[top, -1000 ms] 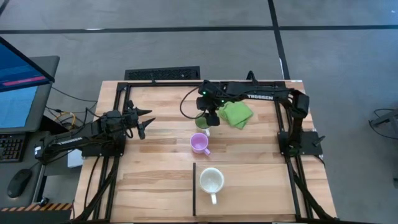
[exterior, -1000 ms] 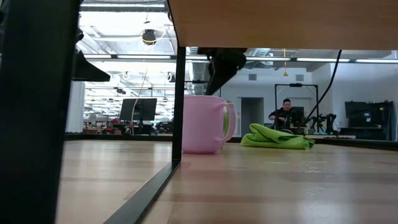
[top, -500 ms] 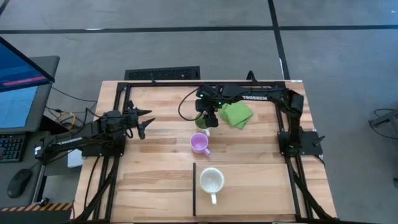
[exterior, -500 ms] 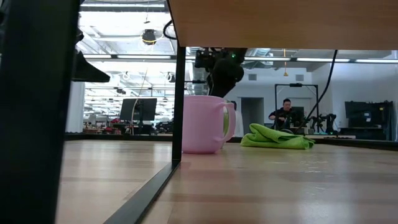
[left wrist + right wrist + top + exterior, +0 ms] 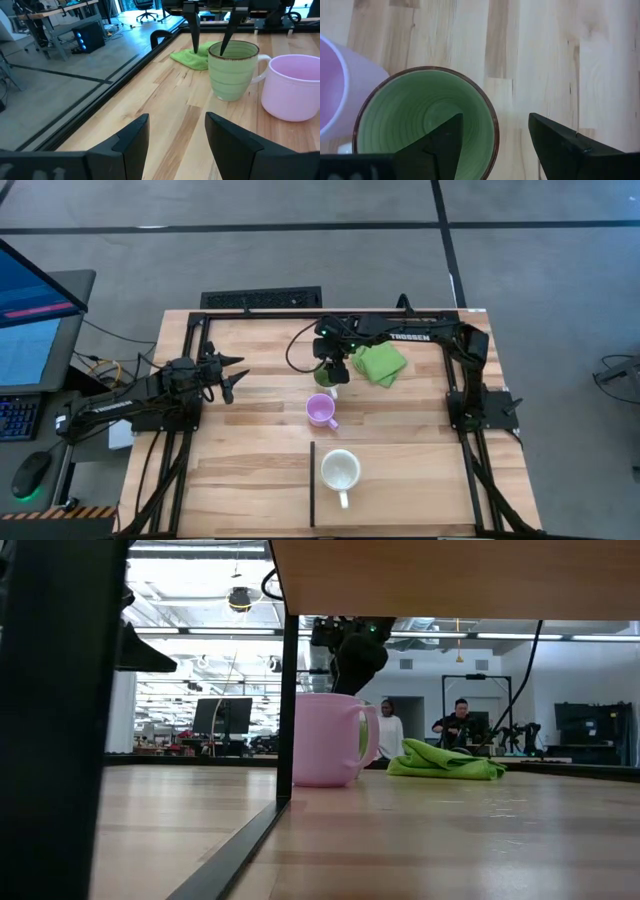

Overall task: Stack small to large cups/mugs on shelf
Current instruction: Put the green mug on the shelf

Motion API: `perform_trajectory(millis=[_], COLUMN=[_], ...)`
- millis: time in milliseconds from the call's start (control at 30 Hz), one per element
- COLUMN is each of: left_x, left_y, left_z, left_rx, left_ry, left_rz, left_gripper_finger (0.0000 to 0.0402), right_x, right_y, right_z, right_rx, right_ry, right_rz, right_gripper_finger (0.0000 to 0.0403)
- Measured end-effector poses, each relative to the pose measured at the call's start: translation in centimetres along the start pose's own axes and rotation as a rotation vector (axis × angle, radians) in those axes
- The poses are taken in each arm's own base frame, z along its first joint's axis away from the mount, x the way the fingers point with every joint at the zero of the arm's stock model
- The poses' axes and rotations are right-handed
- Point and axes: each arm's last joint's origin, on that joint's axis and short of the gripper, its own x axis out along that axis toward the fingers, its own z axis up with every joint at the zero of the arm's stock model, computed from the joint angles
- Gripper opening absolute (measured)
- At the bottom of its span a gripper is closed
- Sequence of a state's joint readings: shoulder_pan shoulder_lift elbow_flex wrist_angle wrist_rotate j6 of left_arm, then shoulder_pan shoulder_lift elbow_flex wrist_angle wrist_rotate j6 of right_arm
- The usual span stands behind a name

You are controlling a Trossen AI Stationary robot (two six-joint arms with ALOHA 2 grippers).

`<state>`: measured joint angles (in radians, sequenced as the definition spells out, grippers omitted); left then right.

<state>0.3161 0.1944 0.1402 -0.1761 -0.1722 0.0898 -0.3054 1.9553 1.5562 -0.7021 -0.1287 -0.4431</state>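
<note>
my right arm reaches in from the table's far right corner, stretched flat across the back of the table, wrist bent so the right end effector (image 5: 331, 367) points straight down over the green mug (image 5: 325, 375). its fingers (image 5: 194, 31) stand apart and straddle one side of the rim: one tip dips inside the mug, the other hangs outside the wall. i see no squeeze yet, so i call it released. my left arm lies low along the left side of the table, the left end effector (image 5: 233, 372) aimed toward the middle, fingers spread and empty.

the green mug is glazed ceramic, round, with a darker brown lip and fine spiral ridges inside. the light purple mug (image 5: 320, 410) stands just beside it, toward the front of the table, smooth and matte, with a thick loop handle. the white mug (image 5: 340, 471) sits well apart, near the front, on the shelf (image 5: 400, 490), a rectangle of pale wood bounded by a thin black strip (image 5: 312, 484). a crumpled green cloth (image 5: 379, 363) lies just beside the green mug. the table (image 5: 260, 450) is light planked wood with visible grain.
</note>
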Motion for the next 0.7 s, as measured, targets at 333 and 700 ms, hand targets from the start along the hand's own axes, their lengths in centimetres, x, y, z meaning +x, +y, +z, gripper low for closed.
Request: perform_trajectory(millis=[333, 700], left_x=[0.0, 0.0], left_y=[0.0, 0.0], left_z=[-0.2, -0.2], left_rx=[0.003, -0.001], left_ry=[0.019, 0.020], left_rz=[-0.002, -0.002], left_gripper_finger=[0.0185, 0.0185], right_x=[0.1, 1.9], right_y=[0.2, 0.5], right_z=[0.0, -0.1], right_rx=[0.003, -0.009], right_ry=[0.004, 0.031], right_rz=[0.005, 0.022], right_gripper_finger=[0.0249, 0.0248])
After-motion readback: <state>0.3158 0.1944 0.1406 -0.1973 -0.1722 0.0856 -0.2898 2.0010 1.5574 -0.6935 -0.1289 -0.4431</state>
